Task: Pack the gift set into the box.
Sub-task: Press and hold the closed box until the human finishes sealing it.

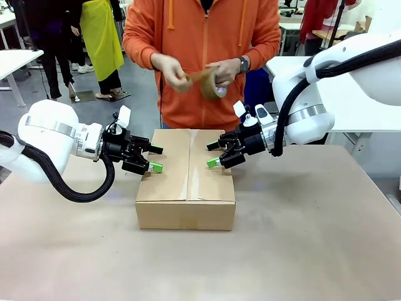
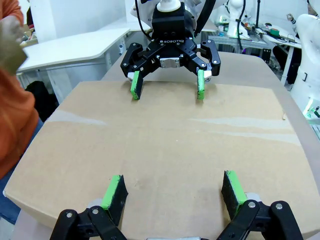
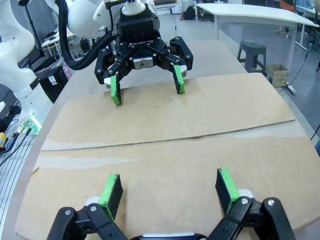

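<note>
Though foreshortened, box (image 1: 186, 182) long axis seemingly toward person (image 1: 202, 56).

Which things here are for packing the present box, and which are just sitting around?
For the job:
the box, flaps shut
left gripper and right gripper, both open, pressing on its flaps
roll of tape in the person's hands

Just around:
stool
small carton on the floor
white tables
</note>
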Controlling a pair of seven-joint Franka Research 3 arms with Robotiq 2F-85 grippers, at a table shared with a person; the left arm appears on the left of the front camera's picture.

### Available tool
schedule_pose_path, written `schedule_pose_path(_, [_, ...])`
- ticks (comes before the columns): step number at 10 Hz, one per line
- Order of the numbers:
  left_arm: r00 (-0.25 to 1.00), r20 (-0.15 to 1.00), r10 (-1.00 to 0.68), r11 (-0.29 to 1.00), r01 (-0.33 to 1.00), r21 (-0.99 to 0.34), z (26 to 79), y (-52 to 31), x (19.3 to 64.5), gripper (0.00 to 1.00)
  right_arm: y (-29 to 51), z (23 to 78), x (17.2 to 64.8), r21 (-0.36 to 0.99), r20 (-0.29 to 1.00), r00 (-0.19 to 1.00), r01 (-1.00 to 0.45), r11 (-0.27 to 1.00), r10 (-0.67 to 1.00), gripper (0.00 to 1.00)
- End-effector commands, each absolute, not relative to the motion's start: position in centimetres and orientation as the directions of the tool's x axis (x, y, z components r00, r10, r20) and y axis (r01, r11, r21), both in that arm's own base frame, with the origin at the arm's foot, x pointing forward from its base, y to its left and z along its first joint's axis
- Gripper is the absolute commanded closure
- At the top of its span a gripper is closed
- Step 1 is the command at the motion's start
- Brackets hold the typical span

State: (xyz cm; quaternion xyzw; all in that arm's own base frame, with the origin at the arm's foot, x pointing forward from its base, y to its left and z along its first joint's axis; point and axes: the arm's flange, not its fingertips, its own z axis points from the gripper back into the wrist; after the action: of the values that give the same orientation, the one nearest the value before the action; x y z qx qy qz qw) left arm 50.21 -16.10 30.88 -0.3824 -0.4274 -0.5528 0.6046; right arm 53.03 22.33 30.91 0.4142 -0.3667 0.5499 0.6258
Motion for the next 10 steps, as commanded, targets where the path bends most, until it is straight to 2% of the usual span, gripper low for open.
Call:
schedule_pose_path(1, [0.015, 0.938, -0.346, 0.094, 0.995, 0.019, 30.67, -16.09, 50.12, 0.0, 22.29, 30.64, 52.94, 0.114, 0.912, 0.126, -0.992, 0.054, 0.39, 0.0])
schedule_pose_path(10, [0.015, 0.938, -0.346, 0.094, 0.995, 0.019, 30.67, -16.09, 50.12, 0.0, 22.29, 30.64, 52.94, 0.114, 0.912, 0.126, -0.992, 0.054, 0.39, 0.0])
